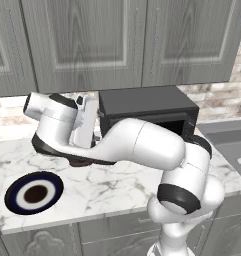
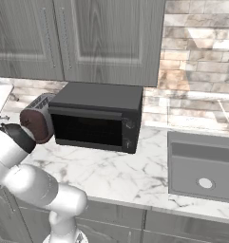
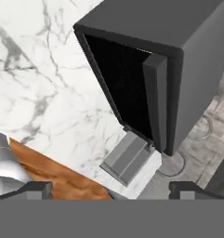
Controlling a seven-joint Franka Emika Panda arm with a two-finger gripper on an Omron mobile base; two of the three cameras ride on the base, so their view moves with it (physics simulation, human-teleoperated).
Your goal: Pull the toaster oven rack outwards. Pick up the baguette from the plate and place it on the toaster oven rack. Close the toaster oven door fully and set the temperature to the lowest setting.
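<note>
A maroon-and-silver slot toaster is held in the gripper above the white marble counter, toward the counter's left end. Over at the right end there's a grey sink sunk into the counter, round drain in the bottom. Grey wood-grain wall cabinets hang above, and a pale brick backsplash runs behind the sink side.

**White marble bench and what sits on it**

Your bench carries the black toaster oven at the back, with a maroon toaster held in the gripper just beside it, and the navy plate near the front edge. A grey sink is set into it.
</note>
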